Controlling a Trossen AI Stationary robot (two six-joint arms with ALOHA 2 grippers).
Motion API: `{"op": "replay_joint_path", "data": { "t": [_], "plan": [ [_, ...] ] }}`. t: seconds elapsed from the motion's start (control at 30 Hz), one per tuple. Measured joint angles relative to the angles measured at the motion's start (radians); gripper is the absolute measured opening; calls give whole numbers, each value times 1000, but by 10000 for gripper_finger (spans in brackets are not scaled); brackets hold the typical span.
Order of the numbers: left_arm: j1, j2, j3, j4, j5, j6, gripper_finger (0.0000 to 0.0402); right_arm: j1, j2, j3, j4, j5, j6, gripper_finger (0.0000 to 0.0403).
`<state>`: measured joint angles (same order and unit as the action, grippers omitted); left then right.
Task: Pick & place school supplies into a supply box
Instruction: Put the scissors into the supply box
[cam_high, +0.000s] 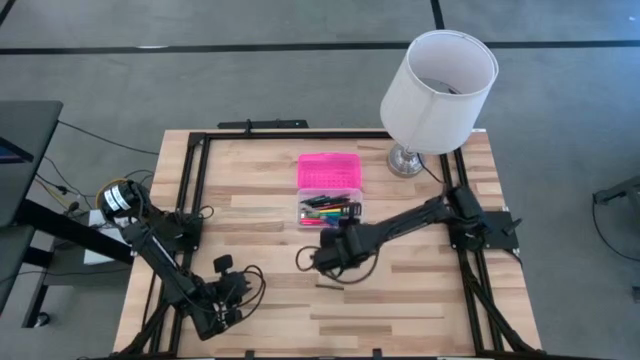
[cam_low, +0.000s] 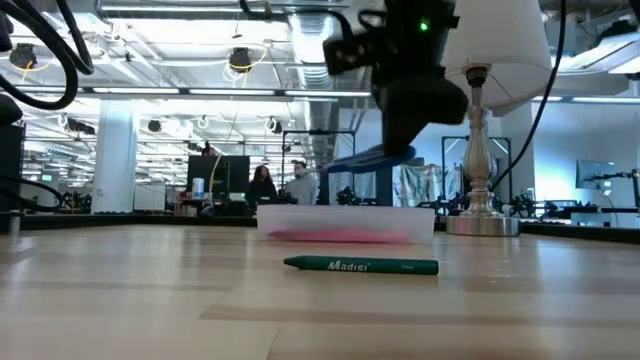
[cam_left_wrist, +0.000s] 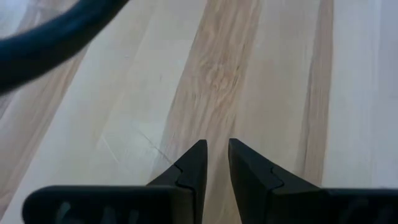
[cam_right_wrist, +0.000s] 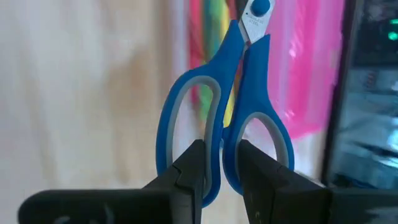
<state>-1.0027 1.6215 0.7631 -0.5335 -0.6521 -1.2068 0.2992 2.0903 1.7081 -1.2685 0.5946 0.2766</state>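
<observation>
Right gripper (cam_right_wrist: 221, 163) jaws pinching blue scissors (cam_right_wrist: 224, 106) handles, above box (cam_high: 330, 190)

Floor: grey floor (cam_high: 250, 85) crossed by dark lines.
Table: pale wooden table (cam_high: 400, 310).
Lamp: white-shaded lamp (cam_high: 438, 88) stood on the table's far corner.
Ceiling: pipes and hanging lights (cam_low: 240, 60).
Room: two people (cam_low: 280, 185) seated among monitors.

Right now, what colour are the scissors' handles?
Blue with grey inner rims; the scissors, held in the right gripper, show best in the right wrist view.
</observation>
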Motion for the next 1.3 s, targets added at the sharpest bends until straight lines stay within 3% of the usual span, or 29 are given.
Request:
{"op": "replay_joint_path", "data": {
  "t": [0.3,0.73,1.07,1.3],
  "plan": [
    [11,0,0,0,11,12,61,-112,-1,-50,-59,-17,-34,66],
    [11,0,0,1,0,14,61,-164,10,-61,-8,-20,-162,77],
    [11,0,0,1,-1,19,61,-127,10,-61,5,62,-164,52],
    [11,0,0,1,-2,19,61,-98,10,-61,5,62,-165,56]
  ]
}}
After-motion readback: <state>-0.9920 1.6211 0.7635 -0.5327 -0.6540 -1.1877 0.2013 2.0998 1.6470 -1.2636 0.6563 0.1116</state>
